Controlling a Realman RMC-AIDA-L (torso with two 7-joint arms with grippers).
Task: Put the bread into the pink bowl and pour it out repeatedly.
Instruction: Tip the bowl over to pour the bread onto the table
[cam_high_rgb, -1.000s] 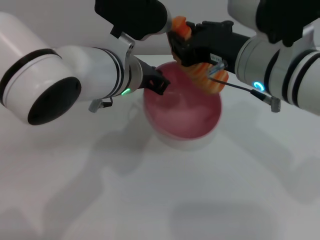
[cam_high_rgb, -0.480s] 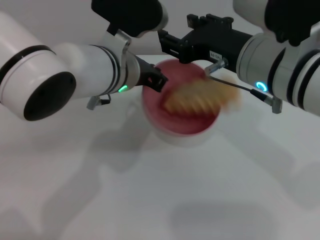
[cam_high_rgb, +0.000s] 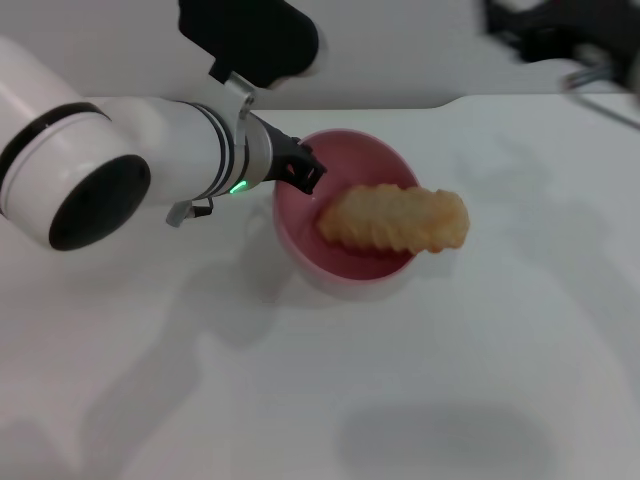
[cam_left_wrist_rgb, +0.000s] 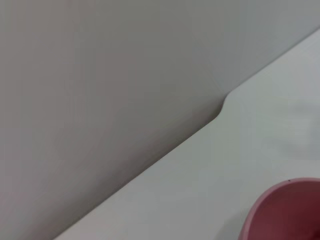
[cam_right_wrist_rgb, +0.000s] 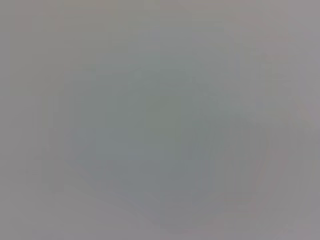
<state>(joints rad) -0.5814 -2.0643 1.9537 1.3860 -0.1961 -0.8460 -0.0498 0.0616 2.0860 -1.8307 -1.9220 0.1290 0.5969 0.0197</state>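
Head view shows the pink bowl (cam_high_rgb: 352, 213), round, deep and glossy, standing upright on the smooth white table (cam_high_rgb: 420, 380). Across its mouth lies the bread (cam_high_rgb: 396, 221), an elongated loaf with a wavy, ridged outline and a pale tan, matte face turned up; one end sits inside the bowl against the pink inner wall, the other end pokes out over the rim on the robot's right side, so the loaf rests on the rim and not flat on the bottom. The left gripper (cam_high_rgb: 301, 172), dark and blocky at the end of a thick white arm with black bands and a small green light, is at the bowl's rim on the robot's left side, touching or clasping it; whether its claw is pinched on the rim or only beside it cannot be told. The right gripper (cam_high_rgb: 560, 40), a dark blurred shape, is up at the far right corner, well apart from the bowl and the bread, and how its claw stands cannot be told. Left wrist view catches a curved piece of the pink rim (cam_left_wrist_rgb: 285, 210), the white table edge with a small notch (cam_left_wrist_rgb: 222, 105), and a plain grey wall (cam_left_wrist_rgb: 100, 100). Right wrist view gives only a flat grey field.
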